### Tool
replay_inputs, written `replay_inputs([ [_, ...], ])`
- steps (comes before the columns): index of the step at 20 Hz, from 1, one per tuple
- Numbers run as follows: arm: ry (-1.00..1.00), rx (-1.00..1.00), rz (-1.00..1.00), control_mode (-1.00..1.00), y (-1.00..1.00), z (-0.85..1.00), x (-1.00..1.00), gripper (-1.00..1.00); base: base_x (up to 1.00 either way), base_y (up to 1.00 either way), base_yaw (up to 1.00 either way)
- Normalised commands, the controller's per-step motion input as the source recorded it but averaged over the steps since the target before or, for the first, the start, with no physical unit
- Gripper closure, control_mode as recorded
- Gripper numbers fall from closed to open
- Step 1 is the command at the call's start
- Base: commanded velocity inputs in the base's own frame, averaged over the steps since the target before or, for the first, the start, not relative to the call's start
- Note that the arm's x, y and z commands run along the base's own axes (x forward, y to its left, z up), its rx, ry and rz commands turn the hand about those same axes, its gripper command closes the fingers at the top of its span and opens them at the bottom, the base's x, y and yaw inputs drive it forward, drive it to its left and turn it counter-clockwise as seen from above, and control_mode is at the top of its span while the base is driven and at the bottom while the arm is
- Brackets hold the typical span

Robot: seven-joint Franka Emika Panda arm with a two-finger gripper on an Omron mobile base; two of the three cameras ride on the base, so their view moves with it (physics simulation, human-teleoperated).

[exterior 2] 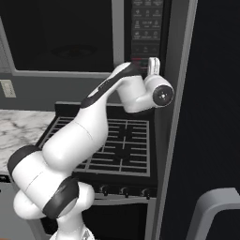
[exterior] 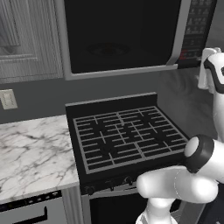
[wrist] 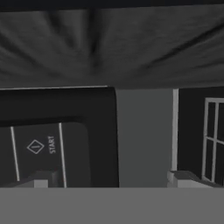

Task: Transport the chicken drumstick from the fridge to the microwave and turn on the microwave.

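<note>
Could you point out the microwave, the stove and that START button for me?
microwave (exterior: 118, 35), left base view, on its dark glass door.
stove (exterior: 127, 135), left base view, on the grey grate.
START button (wrist: 43, 146), hand view, on its label.

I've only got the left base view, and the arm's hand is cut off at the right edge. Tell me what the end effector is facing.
Observer: In the hand view the end effector faces the microwave's black button panel. A key marked START sits just above the fingertip at that view's lower left.
Operator: Report the jaws.
Observer: Open. The fingertips stand wide apart with nothing between them.
Operator: Now place the hand from the right base view.
Observer: The hand is raised against the lower end of the panel on the microwave, by its red marks, high above the stove.
</note>
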Motion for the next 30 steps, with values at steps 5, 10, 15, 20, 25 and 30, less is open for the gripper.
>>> replay_inputs([
  [5,0.0,0.0,0.0,-1.0,-0.16,0.0,0.18,-1.0,0.0,0.0,0.0],
  [10,0.0,0.0,0.0,-1.0,-0.19,0.0,0.12,-1.0,0.0,0.0,0.0],
  [15,0.0,0.01,0.0,-1.0,-0.12,0.01,0.12,-1.0,0.0,0.0,0.0],
  [20,0.0,0.03,0.03,-1.0,-0.01,0.04,0.11,-1.0,0.0,0.0,0.0],
  [25,0.0,0.04,0.03,-1.0,-0.05,0.02,0.16,-1.0,0.0,0.0,0.0],
  [30,0.0,0.05,0.06,-1.0,-0.18,0.01,0.14,-1.0,0.0,0.0,0.0],
])
